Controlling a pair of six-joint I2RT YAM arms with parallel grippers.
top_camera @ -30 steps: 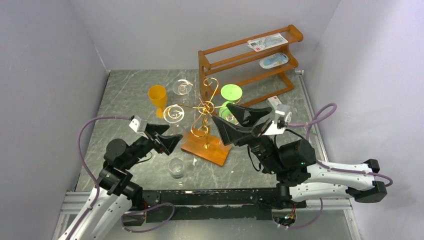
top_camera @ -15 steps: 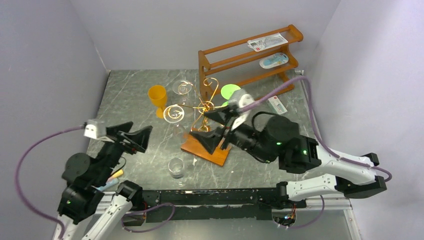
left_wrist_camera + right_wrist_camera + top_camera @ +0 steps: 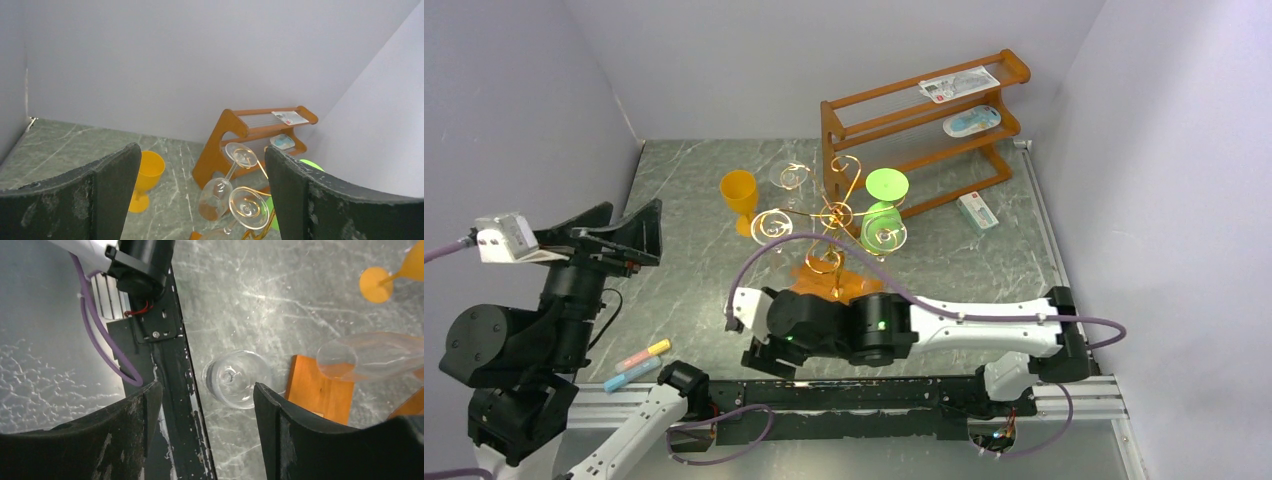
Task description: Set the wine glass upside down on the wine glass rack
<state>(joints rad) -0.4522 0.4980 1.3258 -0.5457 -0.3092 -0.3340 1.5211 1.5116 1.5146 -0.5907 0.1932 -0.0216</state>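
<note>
While the right gripper hovers well above the near edge of the table, we see its two black fingers spread wide with nothing pinched between them. Right there in the gap, down on the marble top, sits the wine glass: clear, upright, mouth up, and touching neither finger as far as we can tell. Just beside it we have the orange-brown base of the wine glass rack, so the glass is on the table, not on the rack. From the top view we cannot see the glass at all, because the right arm lies stretched across it toward the left. Over to the left gripper: it is raised high at the left side, jaws far apart, holding nothing. Moving outward, the rack's gold scrolls carry a green glass hung foot-up on the right side, and we count two clear glasses hanging foot-up on the side nearer the left arm. An orange goblet stands on the table left of the rack, the brown three-tier shelf stands behind it, and a few coloured sticks lie by the left arm's base.
</note>
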